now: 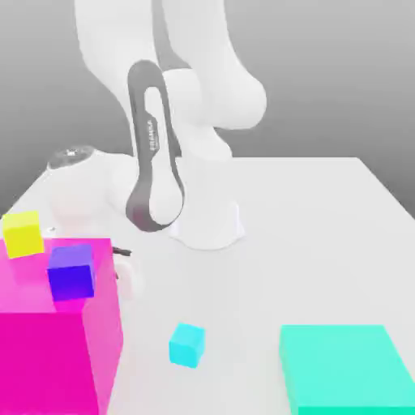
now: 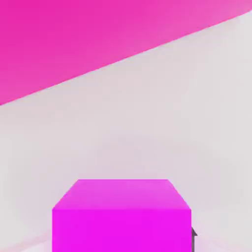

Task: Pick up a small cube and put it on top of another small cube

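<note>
The small cube (image 2: 121, 216), plain magenta-pink, lies on the white table right under my hand in the hand view. A dark fingertip (image 2: 193, 237) presses against its side. In the exterior view my gripper (image 1: 123, 264) hangs low behind the far right edge of the large magenta block (image 1: 49, 340), shut on the small cube. A small cyan cube (image 1: 186, 344) sits alone on the table in front. A small blue cube (image 1: 71, 271) and a small yellow cube (image 1: 23, 233) appear to rest on top of the large magenta block.
The large magenta block's wall (image 2: 74, 44) rises close beside the held cube. A big flat teal block (image 1: 344, 369) lies at the exterior view's front right. The arm's white base (image 1: 209, 223) stands mid-table.
</note>
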